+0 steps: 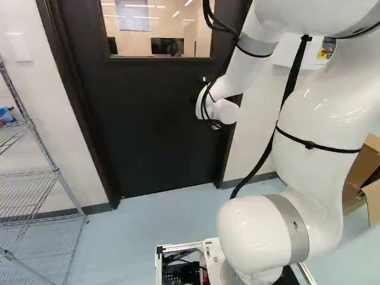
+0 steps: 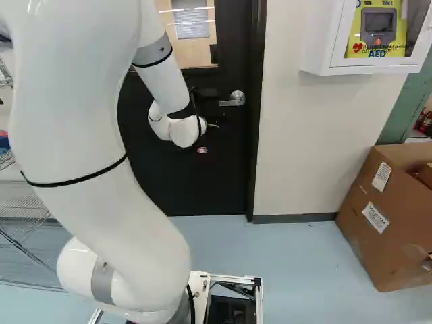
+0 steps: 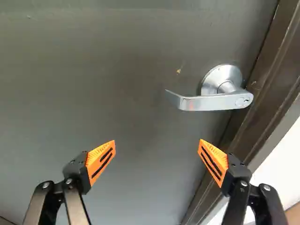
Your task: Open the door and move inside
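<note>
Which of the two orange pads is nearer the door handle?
The pad beside the frame: the handle sits just ahead of it, while the other pad is farther off, before plain door.

That arm [image 1: 314, 101] is all glossy white, fat rounded tubes with smooth grey bands [image 1: 288, 222] at the joints. Thin black straps [image 1: 314, 145] circle it, and black cables [image 1: 205, 110] loop by the wrist. Its 2 black fingers [image 3: 234, 180] have silvery screws [image 3: 46, 185] and wedge-shaped orange pads [image 3: 101, 159], each with 2 dark slots.
</note>
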You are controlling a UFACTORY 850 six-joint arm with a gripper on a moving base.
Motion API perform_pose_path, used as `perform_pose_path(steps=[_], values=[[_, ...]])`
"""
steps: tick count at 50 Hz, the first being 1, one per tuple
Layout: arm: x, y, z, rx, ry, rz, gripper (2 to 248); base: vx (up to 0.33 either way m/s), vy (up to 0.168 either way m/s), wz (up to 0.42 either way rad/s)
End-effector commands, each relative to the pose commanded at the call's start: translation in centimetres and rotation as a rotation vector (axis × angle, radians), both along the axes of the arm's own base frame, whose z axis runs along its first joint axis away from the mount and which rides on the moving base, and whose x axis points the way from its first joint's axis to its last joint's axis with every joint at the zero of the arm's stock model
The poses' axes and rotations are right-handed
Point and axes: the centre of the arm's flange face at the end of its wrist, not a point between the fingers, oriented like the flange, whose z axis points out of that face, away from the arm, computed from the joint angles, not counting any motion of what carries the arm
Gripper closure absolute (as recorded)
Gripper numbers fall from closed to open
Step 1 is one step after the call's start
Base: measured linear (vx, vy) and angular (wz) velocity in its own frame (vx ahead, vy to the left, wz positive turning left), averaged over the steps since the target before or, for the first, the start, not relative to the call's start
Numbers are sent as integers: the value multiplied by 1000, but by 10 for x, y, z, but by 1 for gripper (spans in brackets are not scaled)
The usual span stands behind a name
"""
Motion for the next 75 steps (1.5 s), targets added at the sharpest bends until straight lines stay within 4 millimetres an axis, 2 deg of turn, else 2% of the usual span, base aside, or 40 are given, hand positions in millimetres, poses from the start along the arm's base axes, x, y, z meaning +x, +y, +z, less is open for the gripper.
perform_pose_path(steps=[42,54,75], values=[[-1,0,44,-3,-95,0,3,0,0,0],[8,0,55,-4,-119,1,3,0,0,0],[33,-3,56,-4,-125,-3,3,0,0,0]])
